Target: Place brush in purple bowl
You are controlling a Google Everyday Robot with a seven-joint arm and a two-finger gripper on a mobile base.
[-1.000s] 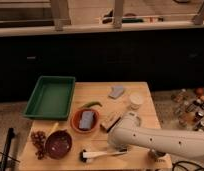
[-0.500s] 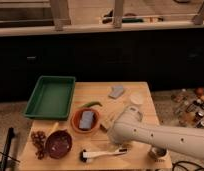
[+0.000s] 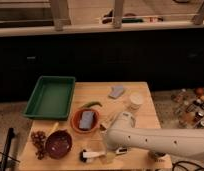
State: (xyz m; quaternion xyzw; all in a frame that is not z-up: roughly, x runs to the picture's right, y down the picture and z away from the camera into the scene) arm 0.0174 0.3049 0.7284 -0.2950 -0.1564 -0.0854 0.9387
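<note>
The brush (image 3: 93,154) lies flat near the table's front edge, white handle pointing right and black bristle end pointing left. The purple bowl (image 3: 58,144) stands just left of it, at the front left of the wooden table (image 3: 145,117), and looks empty. My white arm reaches in from the lower right. Its gripper (image 3: 109,151) hangs low over the handle end of the brush, right of the bowl. The arm's bulk hides part of the handle.
An orange bowl (image 3: 85,120) holding a grey-blue item stands behind the brush. A green tray (image 3: 50,96) is at the back left. A green pepper (image 3: 92,104), a grey piece (image 3: 116,91) and a white cup (image 3: 135,100) lie further back. A brown cluster (image 3: 39,141) sits left of the purple bowl.
The arm's end has shifted slightly left and down toward the brush. The brush and the bowl lie where they were.
</note>
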